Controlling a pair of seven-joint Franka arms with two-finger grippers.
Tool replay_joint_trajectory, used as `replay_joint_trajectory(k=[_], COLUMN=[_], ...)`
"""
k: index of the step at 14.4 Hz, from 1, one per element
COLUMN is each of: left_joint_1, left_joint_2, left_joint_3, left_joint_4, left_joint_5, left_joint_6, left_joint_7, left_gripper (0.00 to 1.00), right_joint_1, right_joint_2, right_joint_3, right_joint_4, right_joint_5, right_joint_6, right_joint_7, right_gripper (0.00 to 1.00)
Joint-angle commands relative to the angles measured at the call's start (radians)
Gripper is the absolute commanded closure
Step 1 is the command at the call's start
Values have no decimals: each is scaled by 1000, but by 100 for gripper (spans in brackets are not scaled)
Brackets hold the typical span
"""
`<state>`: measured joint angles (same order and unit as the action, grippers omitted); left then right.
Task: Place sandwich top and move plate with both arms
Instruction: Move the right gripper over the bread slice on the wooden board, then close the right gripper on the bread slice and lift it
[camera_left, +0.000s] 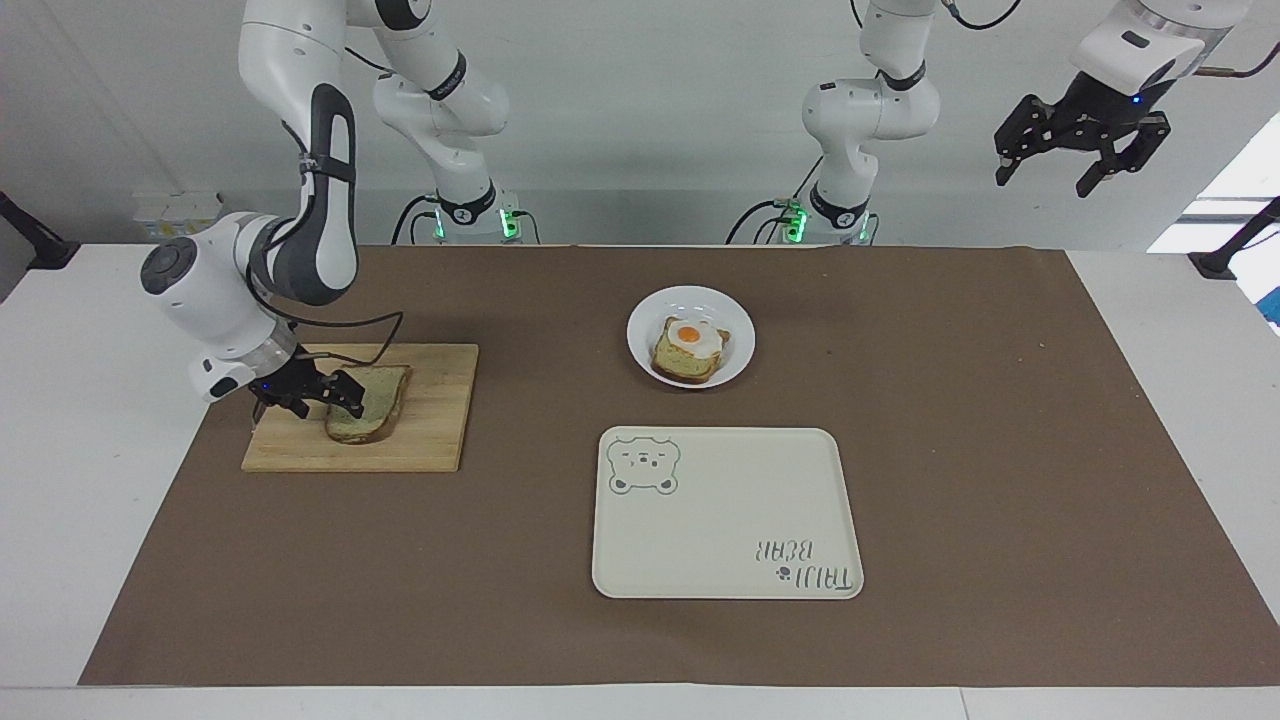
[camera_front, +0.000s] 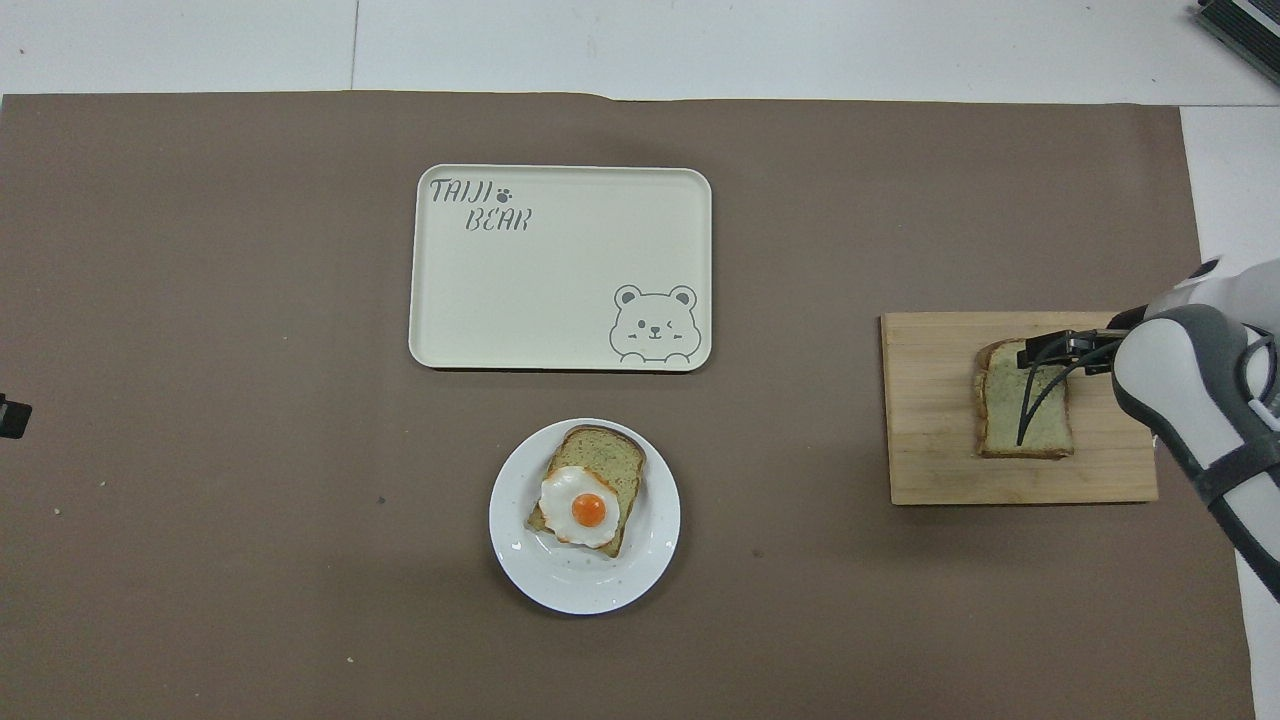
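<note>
A plain slice of pale speckled bread with a brown crust, the sandwich top (camera_left: 367, 402), is lying flat on a light wooden cutting board (camera_left: 430, 430) toward the right arm's end of the brown-covered surface (camera_left: 1000, 450). The right arm's black two-fingered tool (camera_left: 308, 392) is sitting low over the board at the edge of that slice, and in the overhead view the right tool (camera_front: 1050, 352) is covering the end of the slice (camera_front: 1040, 430) that lies farther from the robots; its fingers are spread, not pinching the bread. A black cable from the right arm is looping over the board. The small round glossy white plate (camera_left: 645, 352) is resting near the middle of the surface, well apart from the board, and is carrying a second slice of bread topped with a fried egg (camera_left: 693, 338). Farther from the robots than the plate, just beside it, a cream rectangular tray with a bear drawing (camera_left: 730, 500) is lying bare. Nothing is standing on the brown cover between the board and the plate. The left arm's black tool (camera_left: 1082, 150) is waiting high in the air above the left arm's end of the surface, its fingers spread apart and holding nothing.
</note>
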<state>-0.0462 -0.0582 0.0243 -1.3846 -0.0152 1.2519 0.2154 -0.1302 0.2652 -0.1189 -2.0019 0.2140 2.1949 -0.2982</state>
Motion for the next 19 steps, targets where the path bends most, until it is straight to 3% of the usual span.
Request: replay_joint_trajectory(k=[1,7,10,11,12,19], left_joint_1=[-3,-3,-3,-3,-3,-3], left_joint_2=[-17,-17,-17,-17,-17,-17], left_joint_3=[2,2,2,2,2,2], left_joint_4=[-16,-16,-16,-16,-16,-16], left_joint_5=[11,11,11,11,11,12], left_joint_6=[1,1,1,1,1,1], left_joint_7=[-10,-8,-8,-8,-8,-8], left_gripper=[0,0,0,0,0,0], right_joint_1=[-25,-26,-25,-25,-25,-26], right_joint_2=[-1,-1,-1,-1,-1,11], right_joint_3=[8,8,8,8,8,8], right_joint_4=[-14,-57,-57,-57,-57,-43], right_joint_5=[35,65,65,65,67,68], right_joint_6=[14,54,52,52,51,37], right_joint_7=[-56,-93,-93,-91,-82,-82], right_gripper=[0,0,71,89,100,100])
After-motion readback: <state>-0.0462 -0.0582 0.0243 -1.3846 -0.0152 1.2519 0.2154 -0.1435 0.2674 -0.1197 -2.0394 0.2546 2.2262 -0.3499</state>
